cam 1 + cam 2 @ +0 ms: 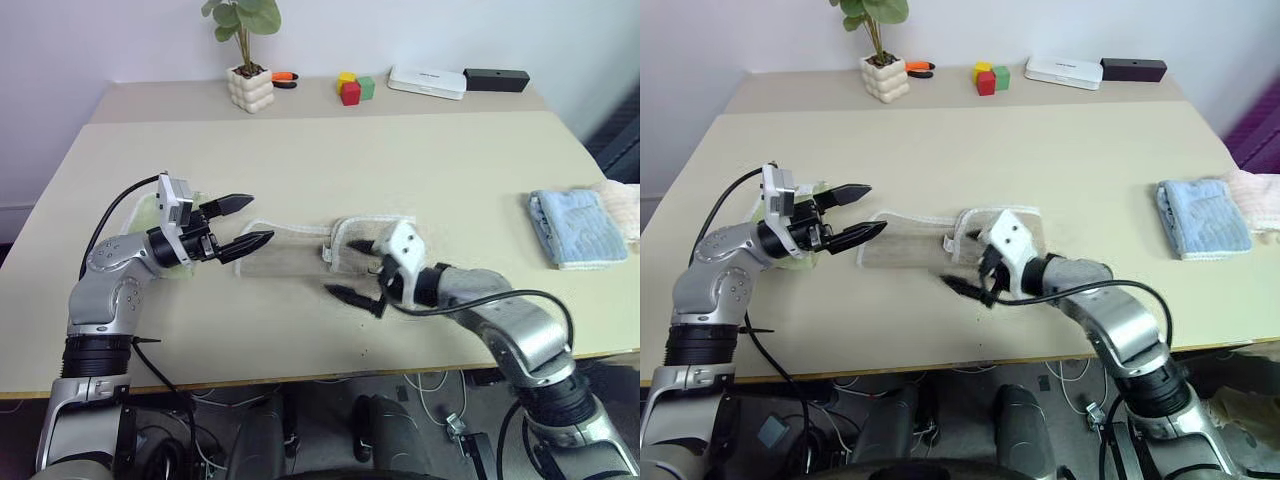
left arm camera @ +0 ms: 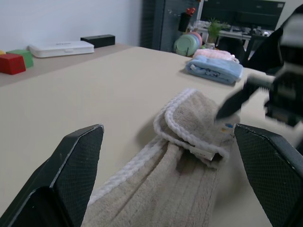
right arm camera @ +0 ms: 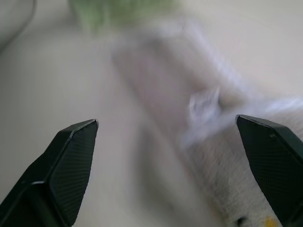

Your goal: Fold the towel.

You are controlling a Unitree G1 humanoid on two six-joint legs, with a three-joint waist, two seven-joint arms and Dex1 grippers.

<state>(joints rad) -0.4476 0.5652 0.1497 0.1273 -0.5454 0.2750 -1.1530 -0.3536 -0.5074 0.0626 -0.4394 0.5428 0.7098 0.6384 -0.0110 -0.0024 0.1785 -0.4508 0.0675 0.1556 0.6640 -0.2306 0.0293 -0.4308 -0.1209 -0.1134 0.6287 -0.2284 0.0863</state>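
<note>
While the towel (image 1: 300, 250) lay mid-bench as a long strip, its three o'clock end doubled over toward nine, both grippers stood wide and held nothing. The right gripper (image 1: 358, 270) hovered at the folded end; the left gripper (image 1: 240, 222) hung well above the flat nine o'clock end. Judged from this, the next fold wanted a fresh pinch on the corded edge, a low lift, and edges laid square before letting go. A green cloth (image 1: 150, 212) sat behind the left wrist.
</note>
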